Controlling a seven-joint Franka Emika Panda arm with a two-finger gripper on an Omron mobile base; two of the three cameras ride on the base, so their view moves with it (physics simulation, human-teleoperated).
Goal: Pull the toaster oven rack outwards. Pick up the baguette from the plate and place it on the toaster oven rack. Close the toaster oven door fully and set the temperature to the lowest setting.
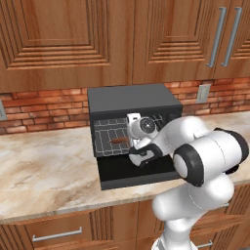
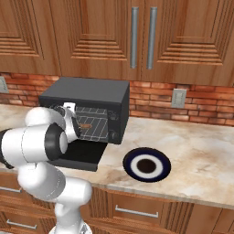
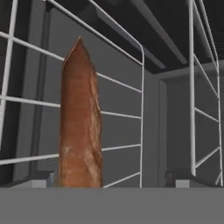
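- Brown baguette (image 3: 81, 118) lies right in front of the gripper (image 3: 111, 177), free of it, long axis running straight away from the hand into the oven cavity.
- Gripper jaws spread wide, the loaf between them but not gripped; one fingertip (image 3: 35, 177) shows left of the loaf, the other well right of it, so the loaf sits off-centre toward the left tip.
- Baguette rests on the silver toaster oven rack (image 1: 111, 136), across its wires, left part of the grid in the left base view.
- Toaster oven door (image 1: 134, 171) is folded down flat toward the robot, under the hand; the hand hangs above it at the oven mouth.
- Judgement: bread placed, next is backing the hand out and lifting the door, whose edge is nearest the arm.
- Toaster oven (image 2: 87, 107) stands on the counter against the brick wall, control strip at its right end.
- Plate (image 2: 146, 165) sits bare on the counter, right of the oven, well apart from the hand.
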